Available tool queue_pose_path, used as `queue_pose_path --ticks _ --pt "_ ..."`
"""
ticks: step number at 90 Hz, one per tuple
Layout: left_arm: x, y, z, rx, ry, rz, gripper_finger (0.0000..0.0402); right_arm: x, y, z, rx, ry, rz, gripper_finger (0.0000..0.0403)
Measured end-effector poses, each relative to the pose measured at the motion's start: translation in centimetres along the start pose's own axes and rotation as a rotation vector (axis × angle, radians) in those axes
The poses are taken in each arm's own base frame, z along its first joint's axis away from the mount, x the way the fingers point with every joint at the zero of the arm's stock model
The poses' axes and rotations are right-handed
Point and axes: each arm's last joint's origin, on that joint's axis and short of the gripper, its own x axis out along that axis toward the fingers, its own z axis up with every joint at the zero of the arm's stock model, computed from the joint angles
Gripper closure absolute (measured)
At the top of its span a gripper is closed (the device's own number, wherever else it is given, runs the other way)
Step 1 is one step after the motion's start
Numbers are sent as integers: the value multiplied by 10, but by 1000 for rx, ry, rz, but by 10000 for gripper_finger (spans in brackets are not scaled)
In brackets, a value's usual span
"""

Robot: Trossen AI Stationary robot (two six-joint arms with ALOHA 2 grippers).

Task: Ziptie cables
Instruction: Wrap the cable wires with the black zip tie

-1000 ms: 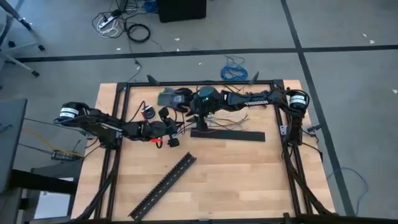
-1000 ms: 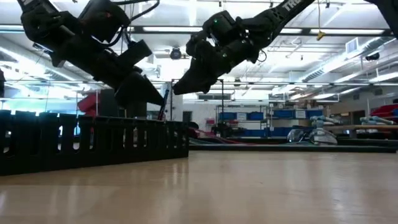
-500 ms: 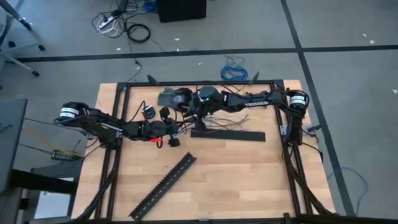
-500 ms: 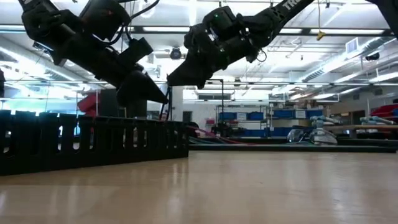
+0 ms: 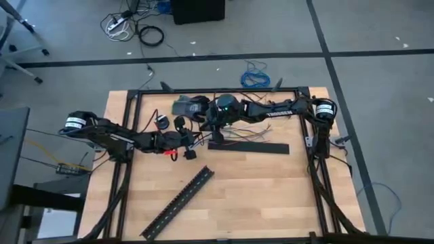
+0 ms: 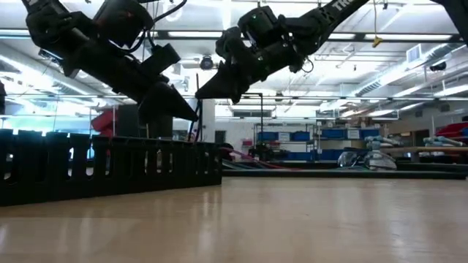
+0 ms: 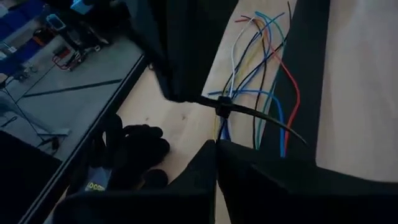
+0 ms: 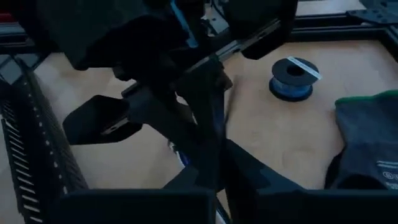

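Note:
The cables are thin wires in blue, red, white, black and green. They lie fanned over a black strip at the table's far middle. A black zip tie girds them, and its tail sticks out to one side. My left gripper is shut at the bundle's near end. My right gripper is shut just above it, at the tie. In the low view both tips hang above the table, the right above the left. My left gripper has the cables' gathered end running in between its shut fingers, which come slanting down from the table's left. The fingers themselves hide the place of contact. Beyond the tie the wires spread slack over the strip. My right gripper pinches the zip tie's strap on the side of its head away from the tail. The fingers slant down from the table's right. The strap runs straight from the fingertips to the tie's head.
A second black slotted strip lies slantwise near the table's front. A blue spool and a grey glove lie by the far edge. A black glove lies near the frame rail. The near right of the table shows bare wood.
My right gripper has risen a little and gone toward the table's left, still shut on the tie. My left gripper has kept its place, shut.

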Motion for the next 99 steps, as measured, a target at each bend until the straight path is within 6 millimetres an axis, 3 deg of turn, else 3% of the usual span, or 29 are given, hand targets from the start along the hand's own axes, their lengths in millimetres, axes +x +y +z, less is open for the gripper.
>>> queue_pose_path --ticks 23,52,68,99 --pt "0 0 0 -24 -3 -4 384 0 0 -4 25 37 11 402" --pt "0 -2 -2 -87 18 -30 310 0 1 -21 62 145 -28 402" --pt "-1 -5 -13 -110 120 -82 279 0 0 -25 64 157 -60 402" --pt "-4 -8 -25 -128 239 -179 273 -2 -6 -26 71 165 -101 403"
